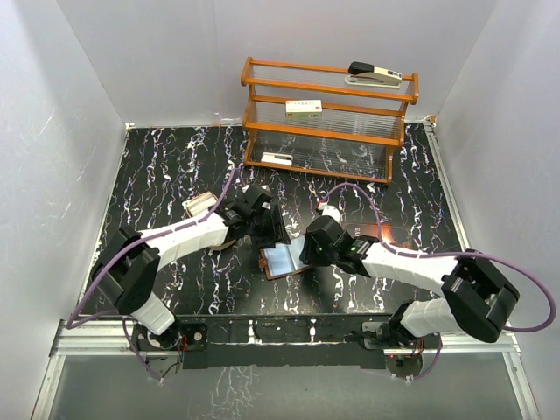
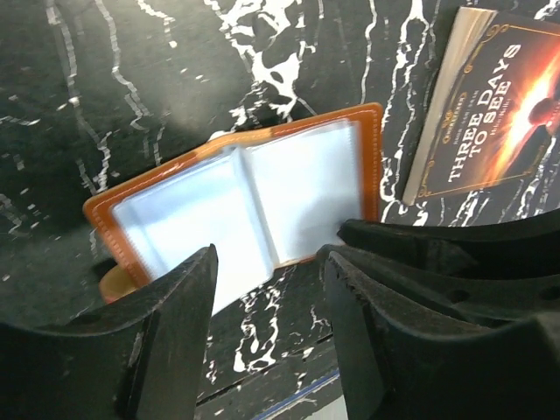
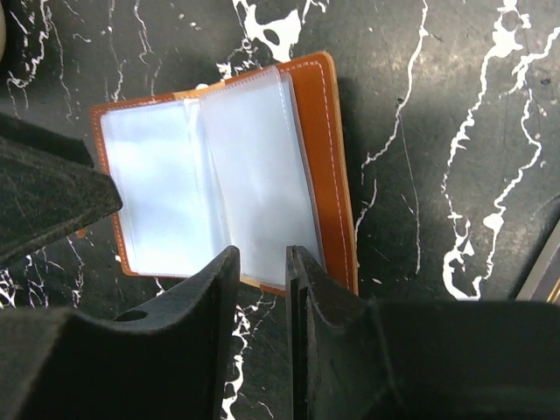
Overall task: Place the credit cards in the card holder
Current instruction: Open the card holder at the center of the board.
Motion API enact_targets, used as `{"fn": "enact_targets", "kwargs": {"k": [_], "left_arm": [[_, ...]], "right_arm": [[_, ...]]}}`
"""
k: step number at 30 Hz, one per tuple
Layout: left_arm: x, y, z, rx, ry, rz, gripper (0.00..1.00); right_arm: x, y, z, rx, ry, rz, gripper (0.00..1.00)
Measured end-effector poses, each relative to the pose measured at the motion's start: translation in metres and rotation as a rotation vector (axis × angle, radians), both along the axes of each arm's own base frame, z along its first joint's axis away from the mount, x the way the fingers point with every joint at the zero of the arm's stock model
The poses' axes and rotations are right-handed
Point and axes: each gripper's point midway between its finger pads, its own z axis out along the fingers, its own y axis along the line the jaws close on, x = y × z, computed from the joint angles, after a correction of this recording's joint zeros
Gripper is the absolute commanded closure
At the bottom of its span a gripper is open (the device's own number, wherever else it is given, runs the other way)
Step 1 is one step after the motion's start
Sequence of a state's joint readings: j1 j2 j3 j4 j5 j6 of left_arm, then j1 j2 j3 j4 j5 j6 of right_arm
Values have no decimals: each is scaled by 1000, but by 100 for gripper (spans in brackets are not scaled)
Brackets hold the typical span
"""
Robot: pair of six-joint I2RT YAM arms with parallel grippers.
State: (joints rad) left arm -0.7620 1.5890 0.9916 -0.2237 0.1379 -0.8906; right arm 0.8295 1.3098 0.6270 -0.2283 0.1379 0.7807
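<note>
The card holder (image 1: pixel 284 260) lies open and flat on the black marble table, brown leather outside and glossy clear pockets facing up (image 2: pixel 245 197) (image 3: pixel 219 179). My left gripper (image 1: pixel 267 226) (image 2: pixel 267 262) hovers at its far-left side, open, with the holder showing between the fingers. My right gripper (image 1: pixel 308 249) (image 3: pixel 261 255) is over the holder's near edge, its jaws a narrow gap apart with nothing in it. A small tan tray (image 1: pixel 200 206) behind the left arm holds something flat. I cannot tell whether these are the credit cards.
A dark booklet (image 1: pixel 378 232) (image 2: pixel 499 105) with pale lettering lies right of the holder. At the back stands a wooden rack (image 1: pixel 328 118) with a stapler (image 1: pixel 374 74) on top and white boxes (image 1: pixel 304 107) on its shelves. White walls close in both sides.
</note>
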Motion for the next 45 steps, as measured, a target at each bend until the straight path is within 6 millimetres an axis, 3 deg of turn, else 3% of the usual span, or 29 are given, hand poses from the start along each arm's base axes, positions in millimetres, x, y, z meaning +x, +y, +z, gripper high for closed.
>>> {"fn": "enact_targets", "kwargs": {"k": [9,19,23,27,31,37,45], "left_arm": [[-17,34,-2,108,14,19,43],[-41,57,-24,175,64,-6,37],[-43,56,-29,168,66,-24,46],[-41,54,-30,164,51,-42,72],[-39,52,-31,162,39,-55,85],[-36,49,-29,152,16,-74,96],[-33,49,-30,156,-2,-88,100]], "right_arm": [[10,8,5,-25,-12,21,72],[5,-1,-15,-103,37,21,71],[5,-2,-15,-104,36,18,66],[5,-1,-14,-108,33,28,63],[11,7,-2,-102,10,51,59],[25,24,10,-97,-20,77,53],[23,16,-18,-202,26,86,47]]}}
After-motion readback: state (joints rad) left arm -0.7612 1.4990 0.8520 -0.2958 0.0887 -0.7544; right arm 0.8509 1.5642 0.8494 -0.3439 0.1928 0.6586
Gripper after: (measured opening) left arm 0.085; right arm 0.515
